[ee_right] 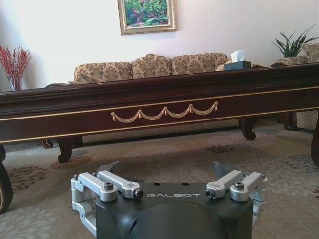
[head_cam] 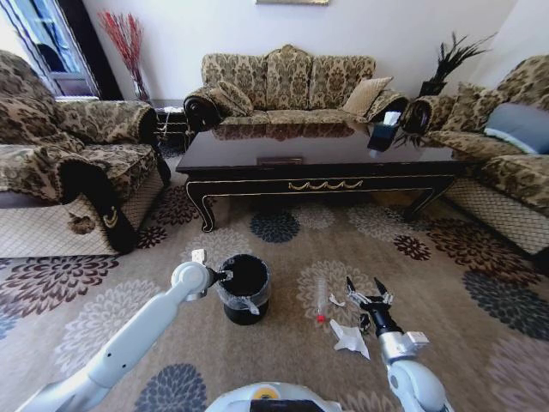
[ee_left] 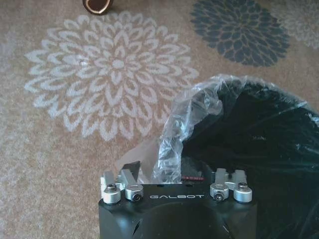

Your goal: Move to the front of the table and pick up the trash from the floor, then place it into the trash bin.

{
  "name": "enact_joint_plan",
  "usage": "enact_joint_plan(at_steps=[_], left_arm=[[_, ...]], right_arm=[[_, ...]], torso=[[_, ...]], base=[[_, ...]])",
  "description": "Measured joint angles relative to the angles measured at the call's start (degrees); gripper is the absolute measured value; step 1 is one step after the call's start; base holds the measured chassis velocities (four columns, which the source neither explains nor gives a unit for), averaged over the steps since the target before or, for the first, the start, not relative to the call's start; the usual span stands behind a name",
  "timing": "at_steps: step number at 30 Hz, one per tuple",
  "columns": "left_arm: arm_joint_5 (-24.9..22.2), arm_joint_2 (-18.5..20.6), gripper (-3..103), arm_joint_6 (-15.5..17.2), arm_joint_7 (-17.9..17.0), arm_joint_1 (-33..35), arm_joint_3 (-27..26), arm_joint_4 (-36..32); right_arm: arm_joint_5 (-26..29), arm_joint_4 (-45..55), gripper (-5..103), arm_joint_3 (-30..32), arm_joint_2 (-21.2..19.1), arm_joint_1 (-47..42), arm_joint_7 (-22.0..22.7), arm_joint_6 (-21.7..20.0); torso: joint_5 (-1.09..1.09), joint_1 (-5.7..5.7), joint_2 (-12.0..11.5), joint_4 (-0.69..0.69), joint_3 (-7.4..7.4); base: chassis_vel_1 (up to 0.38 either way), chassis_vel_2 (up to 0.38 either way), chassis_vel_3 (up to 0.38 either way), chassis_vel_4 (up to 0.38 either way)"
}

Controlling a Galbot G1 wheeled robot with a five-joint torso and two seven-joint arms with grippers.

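The dark table [head_cam: 257, 184] stands ahead, and the right wrist view looks level at its gold-ornamented front [ee_right: 164, 112]. On the patterned floor [head_cam: 283, 356] before it sits the black trash bin [head_cam: 245, 288] with its plastic liner [ee_left: 187, 117]. My left gripper [head_cam: 221, 276] hovers at the bin's rim [ee_left: 259, 134]. The trash lies right of the bin: a clear bottle [head_cam: 321, 296] with a red cap, a small white scrap [head_cam: 337, 301] and a crumpled white paper [head_cam: 350, 337]. My right gripper [head_cam: 365, 288] is open just right of them, empty, low over the carpet [ee_right: 164, 167].
Patterned sofas stand to the left [head_cam: 69, 172], behind the table [head_cam: 287, 86] and to the right [head_cam: 506, 163]. A tissue box [head_cam: 383, 130] rests on the table's right end. Open carpet lies between the table and me.
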Motion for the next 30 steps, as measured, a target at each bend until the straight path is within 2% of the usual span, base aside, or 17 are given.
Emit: enact_joint_plan(at_steps=[2, 5, 7, 11, 13, 17, 19, 20, 30], left_arm=[[0.03, -0.12, 69, 0.00, 0.01, -0.12, 0.23, 0.30], [-0.04, -0.59, 55, -0.02, 0.12, -0.40, 0.68, 0.93], [-0.10, -0.61, 55, -0.02, 0.14, -0.35, 0.66, 0.92], [0.06, -0.58, 33, -0.04, 0.18, 0.82, -0.03, 0.62], [0.13, -0.55, 33, -0.05, 0.19, 1.06, -0.23, 0.60], [0.16, -0.09, 12, -0.06, 0.36, 2.09, -1.28, 0.01], [0.16, 0.08, 12, -0.05, 0.36, 2.26, -1.41, -0.14], [0.05, 0.48, 4, 0.01, 0.50, 2.72, -1.80, -0.66], [0.09, 1.71, 2, 0.00, 0.63, 5.19, -4.23, -3.25]], right_arm=[[0.01, 0.00, 100, 0.00, 0.00, 0.05, 0.04, 0.00], [0.02, 0.00, 100, -0.14, 0.09, -0.18, -0.04, 0.03], [-0.04, 0.00, 100, -0.22, 0.12, -0.32, -0.10, 0.06], [-0.27, 0.05, 100, -0.34, 0.57, -0.75, -0.32, 0.22], [-0.27, 0.01, 100, -0.34, 0.57, -0.73, -0.35, 0.23], [-0.35, -0.70, 100, -0.68, 0.49, -0.43, -0.52, 0.28], [-0.37, -0.74, 100, -0.76, 0.50, -0.38, -0.52, 0.29], [-0.43, -0.76, 100, -0.93, 0.58, -0.27, -0.52, 0.29], [-0.22, -0.68, 100, -0.75, 0.28, -0.10, -0.19, 0.26]], torso=[[-0.01, 0.00, 0.00, 0.00, 0.00], [-0.01, 0.00, 0.00, -0.01, 0.00], [-0.01, 0.00, 0.00, -0.01, 0.00], [0.00, 0.00, 0.00, 0.01, 0.00], [-0.01, 0.00, 0.00, 0.00, 0.00], [-0.01, 0.00, 0.00, -0.02, 0.00], [-0.01, 0.00, 0.00, -0.02, 0.00], [-0.01, 0.00, 0.00, -0.01, 0.00], [-0.01, 0.00, 0.00, -0.01, 0.00]], base=[[0.000, 0.000, 0.000, 0.000], [0.000, 0.000, 0.000, 0.000], [0.000, 0.000, 0.000, 0.000], [0.000, 0.000, 0.000, 0.000], [0.000, 0.000, 0.000, 0.000], [0.000, 0.000, 0.000, 0.000], [0.000, 0.000, 0.000, 0.000], [0.000, 0.000, 0.000, 0.000], [0.000, 0.000, 0.000, 0.000]])
